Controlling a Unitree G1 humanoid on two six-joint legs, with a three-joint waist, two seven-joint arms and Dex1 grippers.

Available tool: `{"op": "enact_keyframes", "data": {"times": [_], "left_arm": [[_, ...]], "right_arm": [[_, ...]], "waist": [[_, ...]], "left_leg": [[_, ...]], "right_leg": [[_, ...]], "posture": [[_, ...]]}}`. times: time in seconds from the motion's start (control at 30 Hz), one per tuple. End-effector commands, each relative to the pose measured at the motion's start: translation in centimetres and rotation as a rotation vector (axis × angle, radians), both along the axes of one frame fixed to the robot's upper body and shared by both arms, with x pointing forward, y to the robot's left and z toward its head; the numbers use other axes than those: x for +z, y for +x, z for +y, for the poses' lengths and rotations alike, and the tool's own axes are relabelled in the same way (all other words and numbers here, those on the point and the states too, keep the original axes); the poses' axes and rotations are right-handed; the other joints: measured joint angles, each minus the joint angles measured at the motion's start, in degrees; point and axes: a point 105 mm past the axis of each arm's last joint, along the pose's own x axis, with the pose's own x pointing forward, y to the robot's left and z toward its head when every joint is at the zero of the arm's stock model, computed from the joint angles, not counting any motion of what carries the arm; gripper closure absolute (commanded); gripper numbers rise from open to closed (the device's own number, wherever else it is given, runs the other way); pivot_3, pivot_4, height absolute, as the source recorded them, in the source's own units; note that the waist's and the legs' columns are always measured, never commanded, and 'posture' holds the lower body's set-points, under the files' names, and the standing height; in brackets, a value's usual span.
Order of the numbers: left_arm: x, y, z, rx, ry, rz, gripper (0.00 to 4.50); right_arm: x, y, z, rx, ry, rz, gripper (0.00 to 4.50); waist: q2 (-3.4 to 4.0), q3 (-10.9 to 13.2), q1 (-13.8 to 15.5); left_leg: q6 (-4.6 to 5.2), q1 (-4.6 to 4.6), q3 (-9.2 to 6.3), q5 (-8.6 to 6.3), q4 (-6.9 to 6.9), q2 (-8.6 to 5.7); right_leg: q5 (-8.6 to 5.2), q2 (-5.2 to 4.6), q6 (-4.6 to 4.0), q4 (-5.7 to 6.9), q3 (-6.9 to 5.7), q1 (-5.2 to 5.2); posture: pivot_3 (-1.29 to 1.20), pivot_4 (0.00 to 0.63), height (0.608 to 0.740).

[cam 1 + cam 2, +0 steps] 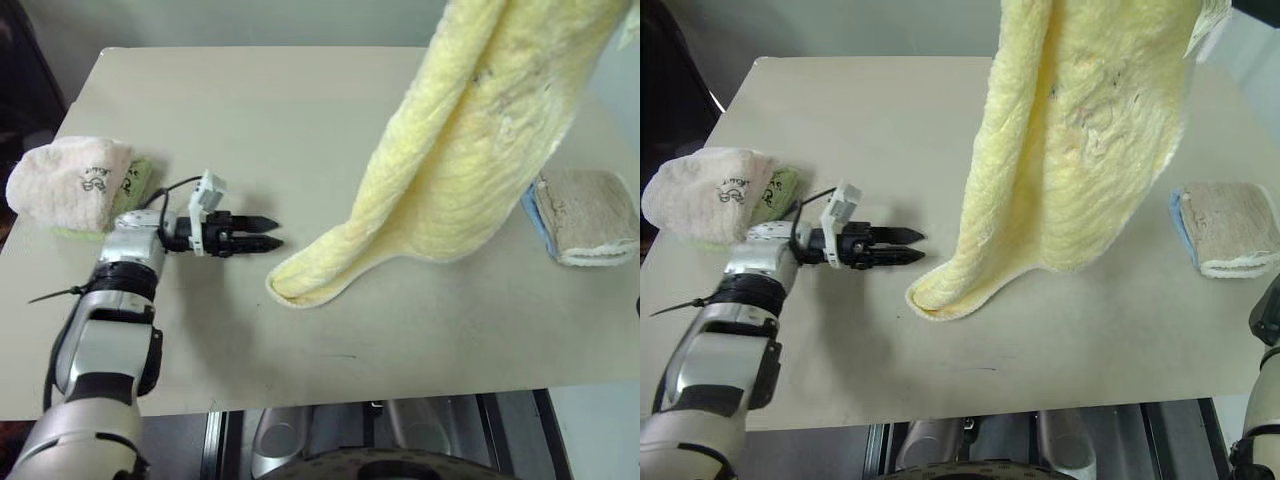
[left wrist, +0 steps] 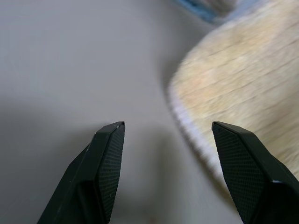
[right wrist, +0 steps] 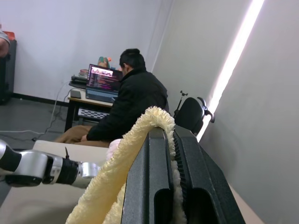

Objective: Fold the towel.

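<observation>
On the surface (image 1: 300, 110), a folded pink towel (image 1: 65, 180) lies at the left edge and a folded beige towel (image 1: 590, 215) on a blue one at the right; neither blocks the middle. A seated person (image 3: 128, 105) works at a laptop (image 3: 102, 79) behind. The yellow towel (image 1: 1070, 150) hangs from above, its lower end resting on the surface. The right gripper (image 3: 170, 140) has its fingers clamped on the towel's top edge. The left gripper (image 1: 915, 246), fingers apart and empty, hovers near the towel's lower end, not touching.
</observation>
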Motion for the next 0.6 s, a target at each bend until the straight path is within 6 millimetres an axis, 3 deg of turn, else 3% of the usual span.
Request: {"op": "enact_keyframes", "data": {"times": [0.03,0.17,0.33,0.47,0.6], "left_arm": [[1.4,-0.8,-1.9,-0.108,-0.08,-0.046,1.28],[1.7,-1.3,-4.1,-0.165,-0.131,-0.041,1.28],[0.7,-1.5,-6.6,-0.208,-0.072,-0.165,1.28],[0.3,-0.3,-8.0,-0.159,-0.002,-0.317,1.28],[0.8,0.1,-8.8,-0.177,-0.003,-0.359,1.28]], "right_arm": [[0.1,-0.9,-0.2,-0.004,-0.007,-0.023,4.5],[-0.9,-0.5,0.0,-0.017,-0.041,-0.005,4.5],[-2.3,0.1,-0.3,-0.071,-0.079,0.013,4.5],[-3.3,0.5,-0.9,-0.128,-0.097,0.022,4.5],[-3.7,0.7,-1.2,-0.161,-0.094,0.027,4.5]], "waist": [[0.0,0.0,0.0],[0.0,0.0,0.1],[0.0,0.0,0.0],[0.0,0.0,0.0],[0.01,0.0,0.1]], "left_leg": [[0.01,0.01,0.02,0.01,0.0,-0.02],[0.05,0.02,0.02,0.02,0.04,-0.04],[0.05,0.17,0.05,0.02,0.01,-0.03],[0.11,0.22,0.05,0.0,0.04,-0.03],[0.2,0.24,0.05,-0.03,0.06,-0.03]], "right_leg": [[0.0,-0.01,0.0,0.0,0.01,0.01],[0.02,-0.04,0.02,0.0,0.01,0.04],[0.09,-0.04,0.12,0.0,0.03,0.15],[0.14,-0.04,0.21,0.0,0.06,0.22],[0.16,-0.04,0.25,-0.01,0.06,0.27]], "posture": [[0.0,0.15,0.703],[0.0,0.15,0.703],[0.0,0.15,0.703],[0.0,0.15,0.703],[0.0,0.15,0.703]]}}
